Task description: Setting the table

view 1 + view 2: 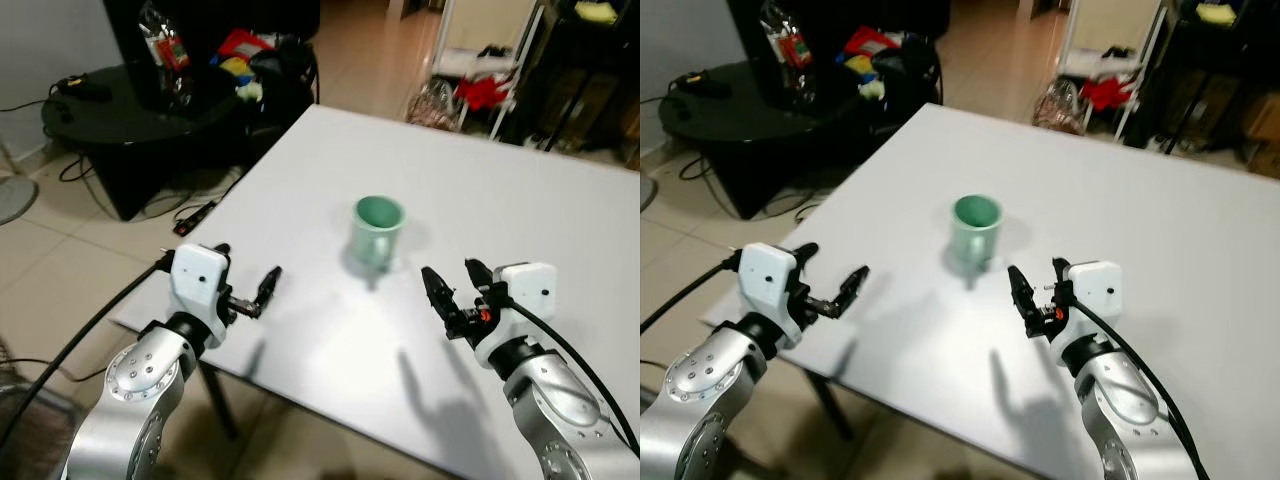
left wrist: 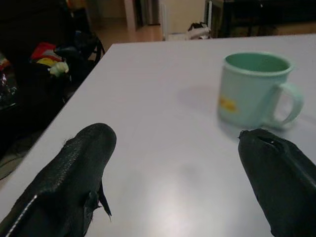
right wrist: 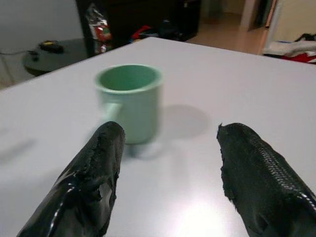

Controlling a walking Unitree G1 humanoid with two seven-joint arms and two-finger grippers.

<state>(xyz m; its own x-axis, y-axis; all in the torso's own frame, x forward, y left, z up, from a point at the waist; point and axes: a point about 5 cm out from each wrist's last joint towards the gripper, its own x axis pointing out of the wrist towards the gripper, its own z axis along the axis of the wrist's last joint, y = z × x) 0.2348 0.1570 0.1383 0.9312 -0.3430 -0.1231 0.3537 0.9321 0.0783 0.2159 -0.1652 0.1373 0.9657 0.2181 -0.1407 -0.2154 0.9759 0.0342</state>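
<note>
- Your mug (image 1: 377, 232) stands upright on the white table (image 1: 520, 210), roughly midway between the two arms and a little farther out than both; it is pale green, empty, with its handle turned toward the robot.
- In the left wrist view you can see a small yellow mark on the mug's side, with the handle on the side nearer the right arm.
- Your left gripper (image 1: 262, 291) hovers over the table's near-left corner, pointing across toward the mug but well apart from it. Its two black fingers (image 2: 74, 173) are spread wide with nothing between them.
- Your right gripper (image 1: 458, 287) sits above the table just to the right of the mug and slightly nearer the robot, close to it but not touching. Its fingers (image 3: 94, 177) are also wide apart and hold nothing; in the right wrist view the mug lines up behind one finger rather than in the gap.
- Both grippers cast soft shadows on the tabletop below them.
- Off the table's far-left corner you have a low black round table (image 1: 100, 105) with cables, and a dark heap of bags and bright packets (image 1: 235, 55) beside it.
- Beyond the table's far edge stands a white rack (image 1: 480, 60) with red cloth on it, on a tiled floor (image 1: 50, 250).
</note>
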